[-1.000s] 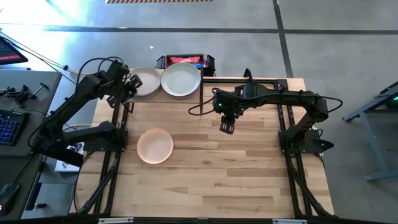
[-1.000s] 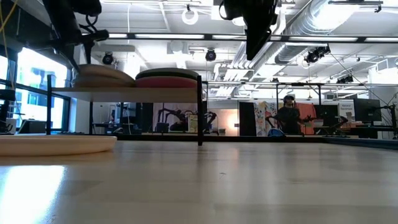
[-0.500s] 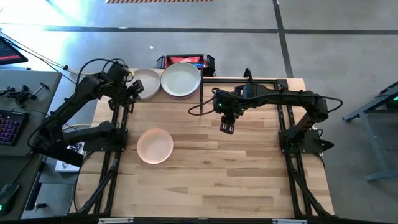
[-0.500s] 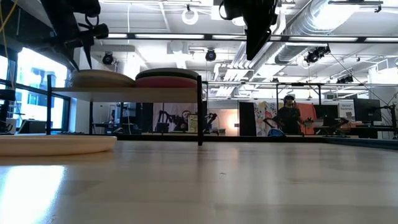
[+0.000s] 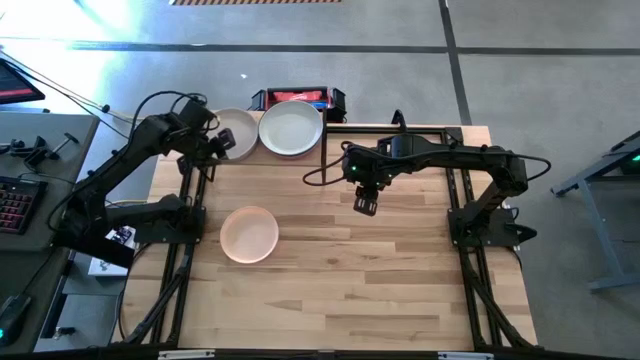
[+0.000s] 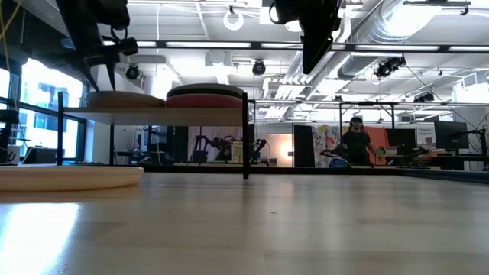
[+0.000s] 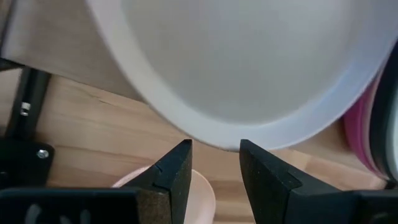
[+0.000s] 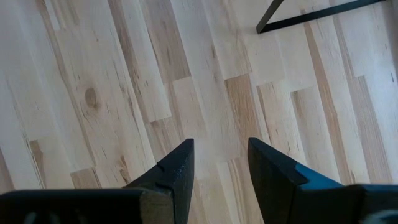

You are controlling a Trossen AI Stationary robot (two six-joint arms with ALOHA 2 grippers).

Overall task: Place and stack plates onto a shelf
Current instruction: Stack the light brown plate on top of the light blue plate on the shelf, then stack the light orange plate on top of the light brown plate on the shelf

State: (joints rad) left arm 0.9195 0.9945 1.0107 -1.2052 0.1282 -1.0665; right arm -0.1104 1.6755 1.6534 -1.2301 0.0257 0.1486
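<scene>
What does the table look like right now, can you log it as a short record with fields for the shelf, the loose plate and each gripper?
shelf: at the table's far left corner, holding two stacks of plates
left stack: off-white plate on top
right stack: pale plate on top, pink plate lower in the stack
loose plate: peach plate lying flat on the table, in front of the shelf
left gripper: open, empty, at the left stack's edge
right gripper: open, empty, hovering over bare table

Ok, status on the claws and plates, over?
Left claw open, empty, beside shelf stacks. Right claw open over bare table. One peach plate left on table. Nothing blocking.
</scene>
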